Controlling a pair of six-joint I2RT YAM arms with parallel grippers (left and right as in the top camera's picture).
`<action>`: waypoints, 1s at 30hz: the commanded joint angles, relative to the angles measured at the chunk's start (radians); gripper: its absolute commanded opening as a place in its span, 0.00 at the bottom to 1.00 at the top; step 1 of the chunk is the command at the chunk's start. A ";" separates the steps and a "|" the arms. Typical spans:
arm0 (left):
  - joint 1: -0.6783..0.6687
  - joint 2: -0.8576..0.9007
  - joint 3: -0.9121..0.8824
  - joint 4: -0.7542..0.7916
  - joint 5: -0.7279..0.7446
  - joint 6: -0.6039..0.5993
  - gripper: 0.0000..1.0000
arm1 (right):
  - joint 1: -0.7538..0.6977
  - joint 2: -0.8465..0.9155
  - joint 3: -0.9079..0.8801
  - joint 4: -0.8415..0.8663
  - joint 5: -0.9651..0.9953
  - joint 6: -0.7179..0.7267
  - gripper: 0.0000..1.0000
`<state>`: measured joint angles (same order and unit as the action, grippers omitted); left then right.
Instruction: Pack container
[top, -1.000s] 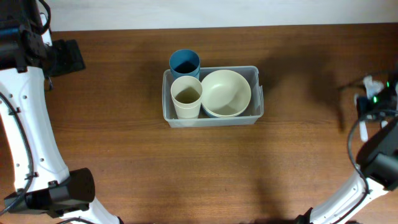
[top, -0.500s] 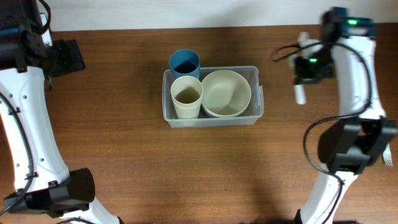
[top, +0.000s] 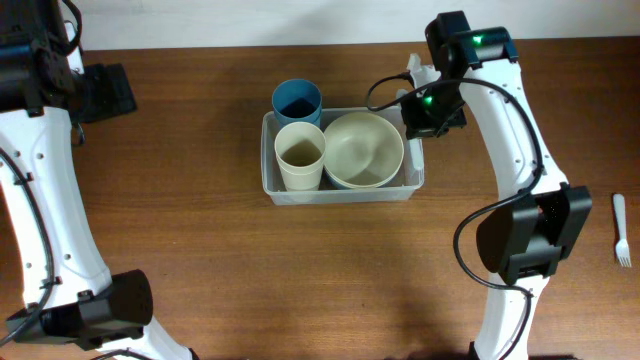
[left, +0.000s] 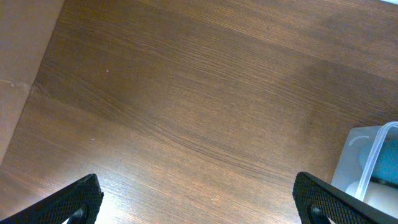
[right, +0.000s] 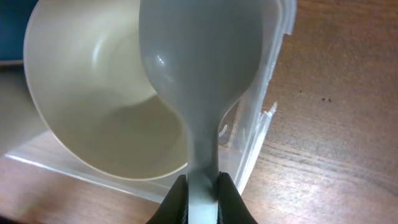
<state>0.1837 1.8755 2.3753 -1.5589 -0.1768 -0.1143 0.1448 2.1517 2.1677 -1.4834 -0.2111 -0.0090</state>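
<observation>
The clear plastic container stands mid-table and holds a cream cup and a cream bowl; a blue cup stands at its back left corner. My right gripper is shut on the handle of a white spoon, held above the container's right end, its scoop over the bowl's rim. In the overhead view the right gripper is at the container's far right corner. My left gripper is open and empty over bare wood at the far left; the container's corner shows at the right edge.
A white fork lies on the wood table near the right edge. The left arm stands along the table's left side.
My right arm has swung in from the right edge, carrying the white spoon leftward to the container's right end. The fork is now uncovered on the table. The left arm has not moved.
</observation>
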 joint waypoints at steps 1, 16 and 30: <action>0.002 -0.028 0.012 0.002 -0.011 -0.009 1.00 | -0.008 0.002 0.014 0.006 0.016 0.064 0.10; 0.002 -0.028 0.012 0.002 -0.011 -0.009 1.00 | -0.029 0.002 0.002 0.032 0.138 0.070 0.41; 0.002 -0.028 0.012 0.002 -0.011 -0.009 1.00 | -0.670 0.003 0.212 -0.212 0.386 -0.146 0.99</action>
<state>0.1837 1.8755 2.3753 -1.5589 -0.1772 -0.1143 -0.3874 2.1635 2.4142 -1.6749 0.1753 -0.0456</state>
